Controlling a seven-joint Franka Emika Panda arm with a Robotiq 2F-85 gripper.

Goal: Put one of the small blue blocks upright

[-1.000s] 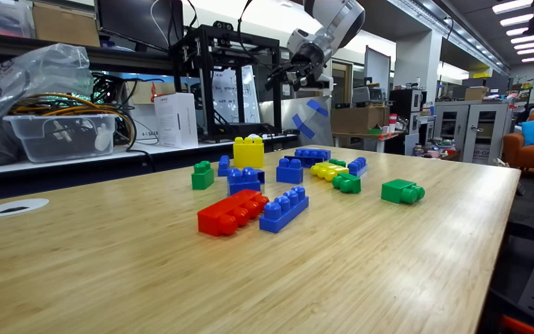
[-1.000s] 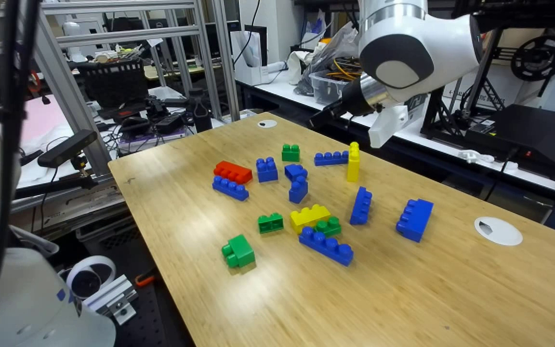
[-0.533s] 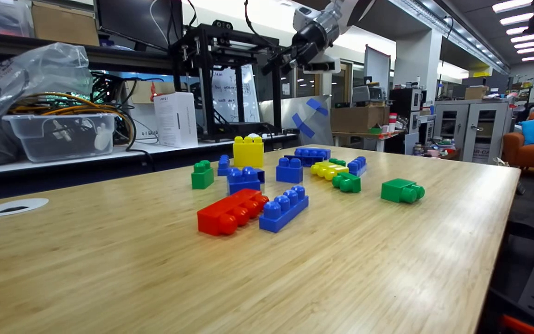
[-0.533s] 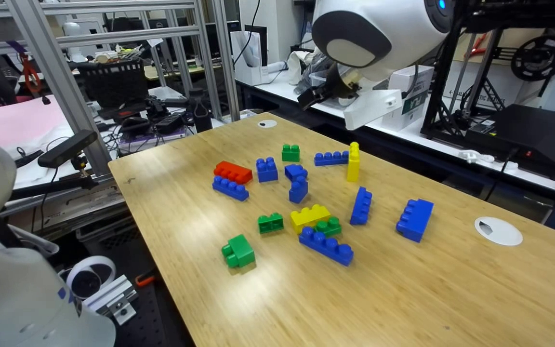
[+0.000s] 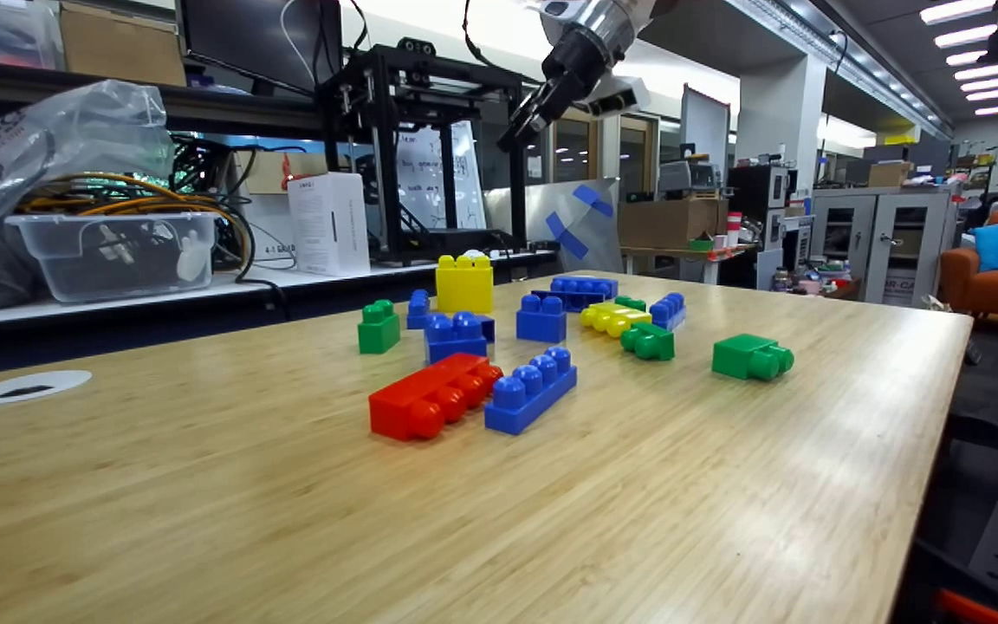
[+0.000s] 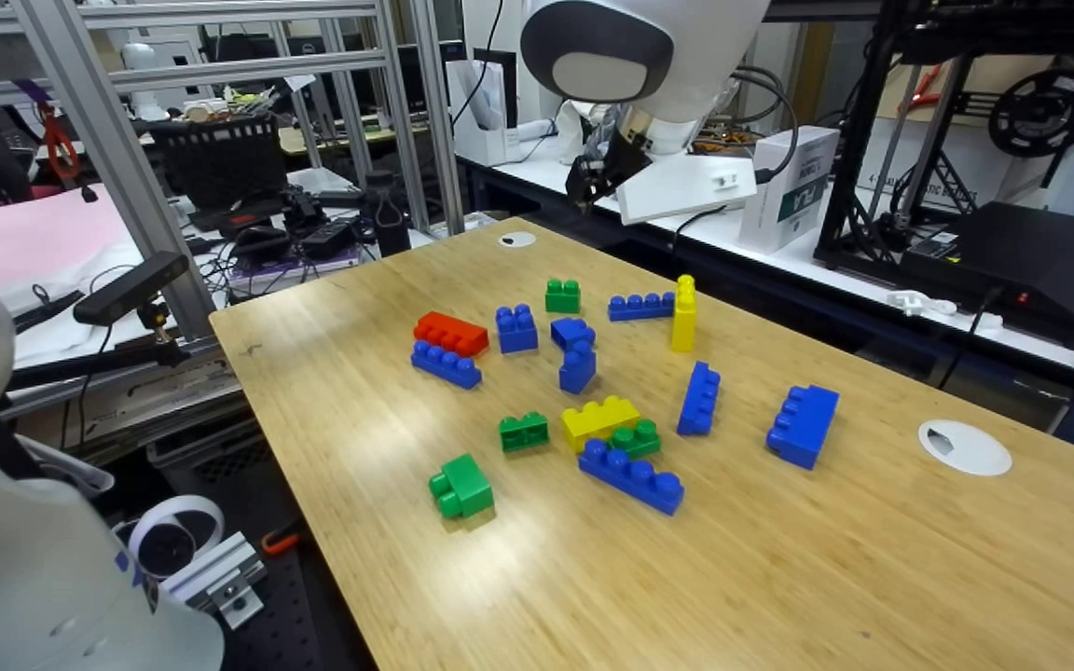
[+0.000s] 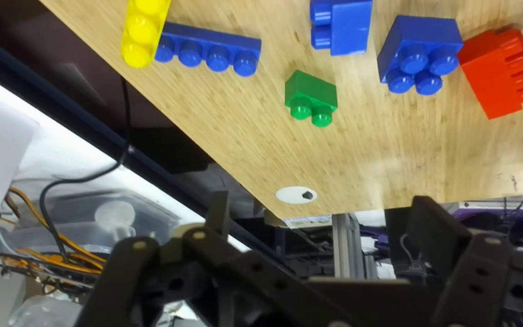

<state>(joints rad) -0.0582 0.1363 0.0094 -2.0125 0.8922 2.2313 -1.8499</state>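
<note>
Jaws: spread wide; in the wrist view the fingers (image 7: 438, 231) stand well apart at lower left and lower right.
Arm (image 6: 686, 47): hangs at the top of both exterior frames, the jaws raised well above the level of the desk (image 6: 826, 568).
Sideways blue block (image 6: 574, 329): small, lying on its side at the centre of an exterior frame; in the wrist frame at the top, right of centre, studs toward the left.
Upright blue block (image 6: 516, 333): small, studs up, between the red brick (image 6: 450, 334) and the sideways blue block.
Lower blue block (image 6: 578, 371): small, studs up, just below the sideways blue block in that exterior frame; whether the two touch, I cannot tell.
Left long blue brick (image 6: 445, 364): left of centre, just beside the red brick.
Standing yellow brick (image 6: 682, 323): right of centre, at one end of the upper long blue brick (image 6: 641, 308).
Small green brick (image 6: 562, 297): studs up, upper centre of the frame.
</note>
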